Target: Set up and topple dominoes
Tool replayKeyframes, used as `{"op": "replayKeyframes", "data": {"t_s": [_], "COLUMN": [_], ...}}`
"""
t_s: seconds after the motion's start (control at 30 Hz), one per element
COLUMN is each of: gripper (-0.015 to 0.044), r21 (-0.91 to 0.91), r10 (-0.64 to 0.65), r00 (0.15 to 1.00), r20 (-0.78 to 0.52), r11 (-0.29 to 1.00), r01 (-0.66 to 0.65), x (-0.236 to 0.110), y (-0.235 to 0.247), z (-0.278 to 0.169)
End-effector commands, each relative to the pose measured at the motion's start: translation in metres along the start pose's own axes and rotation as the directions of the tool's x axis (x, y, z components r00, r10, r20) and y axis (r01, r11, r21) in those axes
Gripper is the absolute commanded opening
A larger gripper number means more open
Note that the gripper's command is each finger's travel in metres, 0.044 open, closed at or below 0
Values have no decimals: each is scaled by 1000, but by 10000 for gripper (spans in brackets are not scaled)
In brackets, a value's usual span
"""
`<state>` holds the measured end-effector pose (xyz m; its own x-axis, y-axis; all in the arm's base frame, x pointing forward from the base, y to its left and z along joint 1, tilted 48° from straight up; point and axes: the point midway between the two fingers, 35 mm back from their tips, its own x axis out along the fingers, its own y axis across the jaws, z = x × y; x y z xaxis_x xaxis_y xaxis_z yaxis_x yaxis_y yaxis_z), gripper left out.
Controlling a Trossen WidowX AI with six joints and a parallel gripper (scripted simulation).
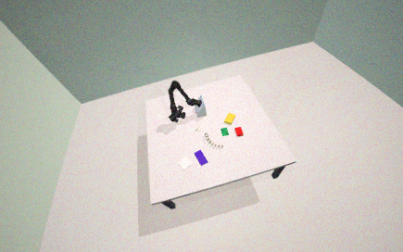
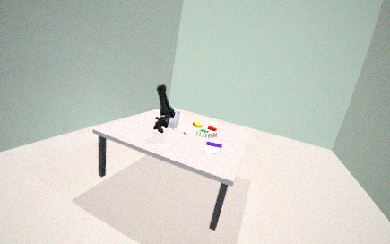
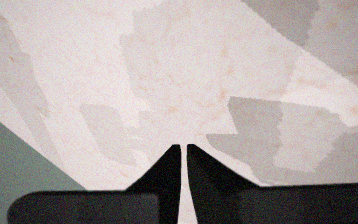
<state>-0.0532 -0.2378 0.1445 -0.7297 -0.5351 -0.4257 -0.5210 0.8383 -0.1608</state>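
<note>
A short curved row of small white dominoes [image 1: 213, 142] [image 2: 206, 134] stands near the middle of the white table [image 1: 260, 153] [image 2: 126, 139]. One small white domino [image 1: 197, 130] [image 2: 186, 133] sits alone a little before the row's near end, towards the arm. My gripper [image 1: 178, 116] [image 2: 160, 127] [image 3: 183, 152] hangs low over bare table to the left of the arm's base, well away from the row. In the wrist view its two black fingers stand almost together with nothing between them; only table top shows beneath.
A yellow block [image 1: 230, 118], a green block [image 1: 224, 132] and a red block [image 1: 239, 132] lie beyond the row. A purple block [image 1: 201, 157] and a white block [image 1: 185, 162] lie in front of it. A grey box [image 1: 202, 107] stands at the arm's base.
</note>
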Motion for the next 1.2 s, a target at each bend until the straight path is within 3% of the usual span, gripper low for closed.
{"op": "replayKeyframes", "data": {"t_s": [0.0, 0.37, 0.77, 1.17], "gripper": [0, 0, 0, 0], "r21": [40, 129, 181, 196], "r10": [-139, -386, -431, -451], "r00": [986, 875, 774, 761], "r20": [91, 292, 464, 467], "r11": [990, 923, 901, 892], "r01": [136, 363, 393, 408], "x": [-29, -120, -204, -220], "y": [-34, -62, -2, 18], "z": [35, 131, 219, 231]}}
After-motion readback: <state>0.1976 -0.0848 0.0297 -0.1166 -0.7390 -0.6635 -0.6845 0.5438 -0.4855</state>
